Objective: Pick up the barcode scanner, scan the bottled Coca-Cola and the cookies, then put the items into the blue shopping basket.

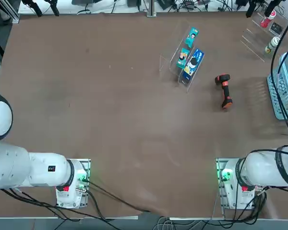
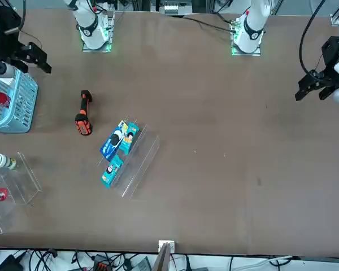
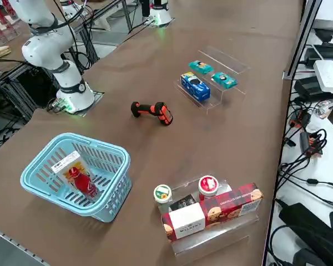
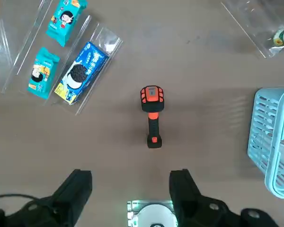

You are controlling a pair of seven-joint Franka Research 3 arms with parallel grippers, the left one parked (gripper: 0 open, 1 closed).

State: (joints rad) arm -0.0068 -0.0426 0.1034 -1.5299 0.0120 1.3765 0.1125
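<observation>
Right gripper (image 4: 131,189) spread wide, holding nothing, high above table, barcode scanner (image 4: 152,115) lying beyond its fingertips

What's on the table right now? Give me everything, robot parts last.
barcode scanner: 1, black with orange trim, lying on bare table, untouched
shopping basket: 1, light blue, table edge, holding a red bottle and a white box
clear stand: 1, mid-table, with a blue cookie pack and 2 teal packs
second clear stand: 1, beside the basket, holding a red cookie box and 2 round-lidded containers
right gripper: 1, dark, open, above the scanner, empty
</observation>
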